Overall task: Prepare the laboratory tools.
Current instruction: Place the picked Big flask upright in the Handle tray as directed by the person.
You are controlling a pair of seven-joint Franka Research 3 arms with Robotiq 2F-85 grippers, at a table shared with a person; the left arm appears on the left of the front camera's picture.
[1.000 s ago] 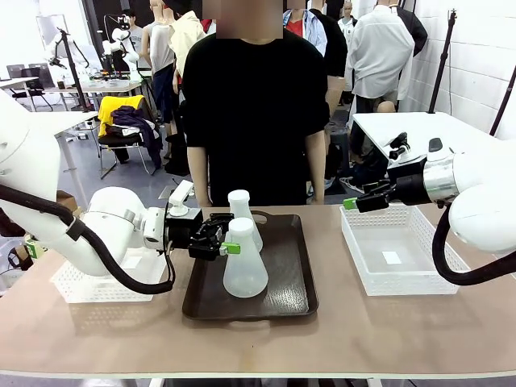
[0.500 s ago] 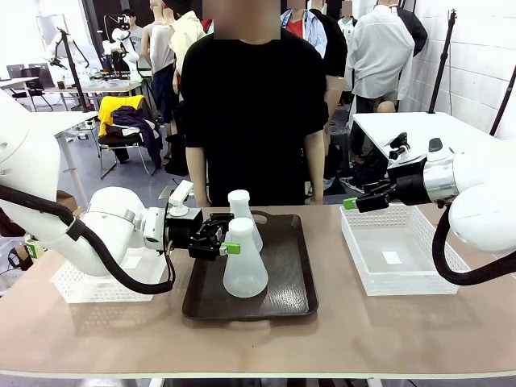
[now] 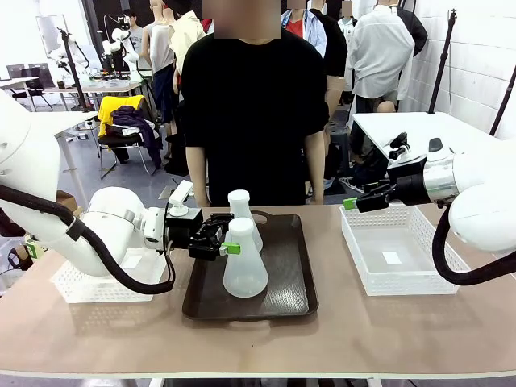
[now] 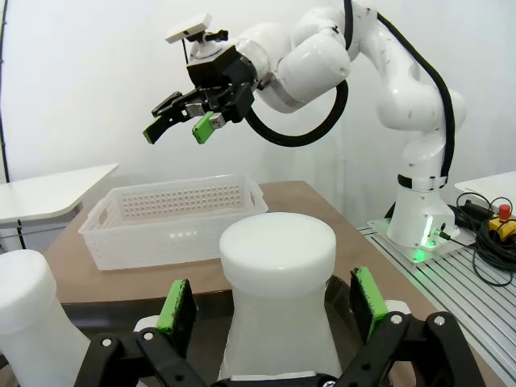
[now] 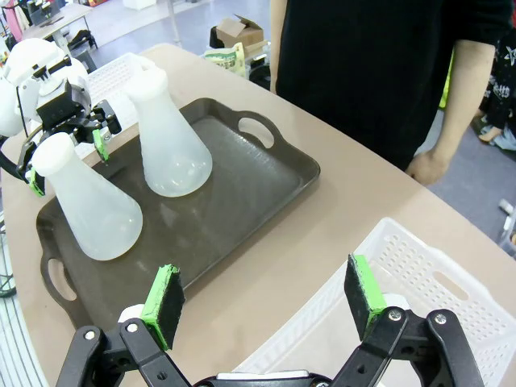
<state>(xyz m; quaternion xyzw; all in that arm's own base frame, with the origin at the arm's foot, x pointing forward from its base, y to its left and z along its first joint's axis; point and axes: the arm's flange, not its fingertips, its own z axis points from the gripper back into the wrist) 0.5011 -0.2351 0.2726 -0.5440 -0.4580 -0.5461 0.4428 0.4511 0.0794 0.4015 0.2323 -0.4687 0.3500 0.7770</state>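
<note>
Your left claw (image 3: 223, 242) sits over the dark brown rectangular plastic tray (image 3: 291, 270) in the middle of the tan worktop (image 3: 339, 339), with its green-padded fingers (image 4: 176, 306) spread apart on either side of the neck of the nearer translucent frosted-white conical flask (image 3: 244, 266). In the left wrist view the flask's rounded mouth (image 4: 276, 246) stands between the two pads with a gap on each side, so the fingers bracket the neck without pressing on it. The flask stands upright on the tray's near half.

The second frosted-white conical flask (image 3: 242, 211) stands upright on the same tray, farther back towards the person in the black shirt (image 3: 254, 105), just behind the first and close to it. From the right wrist camera you see both flasks (image 5: 169, 133) on the tray (image 5: 242, 201), with your left claw (image 5: 64, 149) around the neck of the one (image 5: 85, 201) nearer the tray's edge.

Your right claw (image 3: 351, 204) hangs in the air above the far left corner of the white mesh plastic basket (image 3: 403, 282) on the right side of the worktop, fingers (image 5: 164, 305) wide apart and holding nothing. A second white mesh basket (image 3: 97, 286) lies on the left side, partly hidden behind your left arm.
</note>
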